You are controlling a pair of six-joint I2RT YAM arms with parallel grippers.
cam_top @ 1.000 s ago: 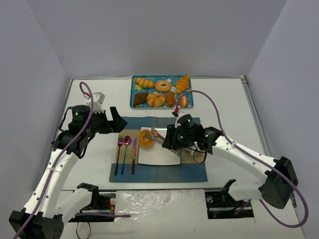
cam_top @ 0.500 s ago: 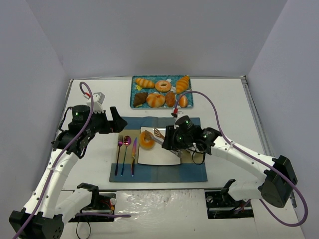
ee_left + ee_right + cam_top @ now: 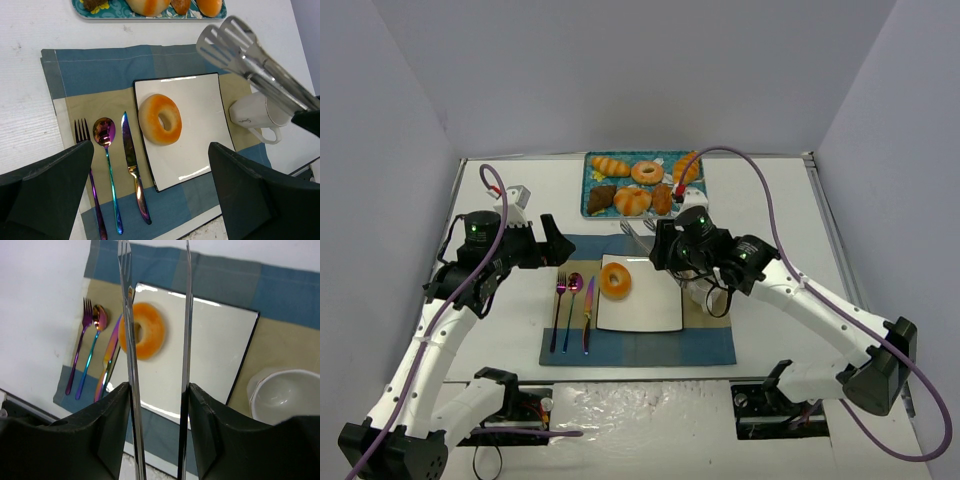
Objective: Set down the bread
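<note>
One bagel (image 3: pixel 614 281) flat on plate (image 3: pixel 655 310). Right gripper (image 3: pixel 159 390) clamps tongs (image 3: pixel 252 56), blades spread, empty. I raise tongs straight, avoiding cup (image 3: pixel 252 112). Left gripper (image 3: pixel 150 150) agape, empty.

Top external: fixed, high behind the arm bases, angled down and forward toward the far wall. It sits farthest out and gets the whole surface (image 3: pixel 800 215). Left wrist: steep look down from mid height, left jaws in its bottom corners. Right wrist: nearer, sighting down along the tongs (image 3: pixel 129 340) between the right jaws. All three share the plate (image 3: pixel 655 305), bread ring (image 3: pixel 615 281) and cutlery (image 3: pixel 574 284). Both wrists also catch the mug (image 3: pixel 255 112).
</note>
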